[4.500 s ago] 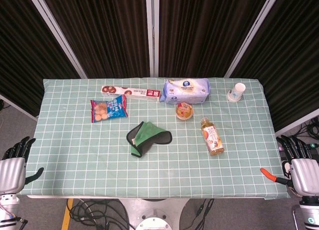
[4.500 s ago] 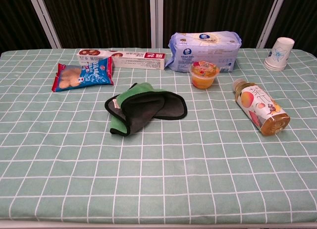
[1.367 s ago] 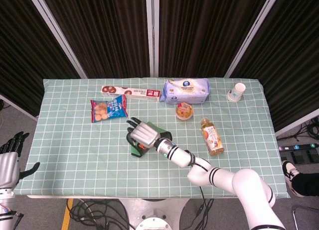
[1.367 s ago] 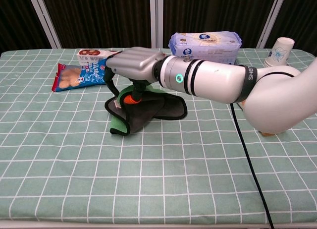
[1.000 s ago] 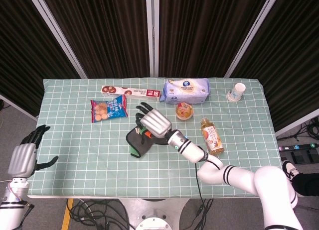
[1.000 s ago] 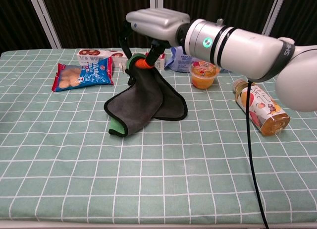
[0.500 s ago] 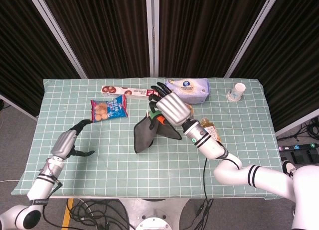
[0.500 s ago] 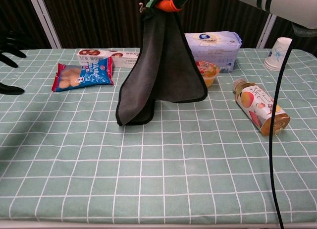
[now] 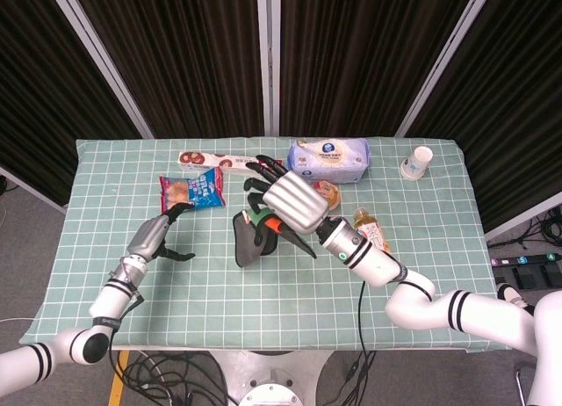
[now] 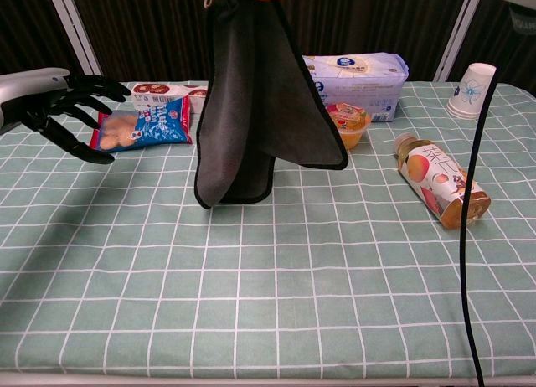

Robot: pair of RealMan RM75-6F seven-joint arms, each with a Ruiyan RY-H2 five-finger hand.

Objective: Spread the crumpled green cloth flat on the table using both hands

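My right hand (image 9: 292, 204) is raised above the middle of the table and grips the cloth (image 10: 251, 102) by its top edge. The cloth hangs down in folds, its dark grey side toward the chest view and a green edge showing at the top. In the head view the cloth (image 9: 250, 237) hangs below the hand, its lower end close to the tabletop. My left hand (image 10: 59, 102) is over the left part of the table with its fingers spread and nothing in it, to the left of the cloth and apart from it. The left hand (image 9: 158, 239) also shows in the head view.
A blue snack bag (image 10: 141, 125) lies behind the left hand. A long biscuit box (image 9: 230, 163), a tissue pack (image 10: 352, 84) and a jelly cup (image 10: 349, 125) stand behind the cloth. A juice bottle (image 10: 440, 182) lies to the right; a paper cup (image 10: 471, 90) stands upside down at the far right.
The right hand has lifted the cloth a little higher. The left hand has come in from the table's left edge toward the cloth, fingers still spread.
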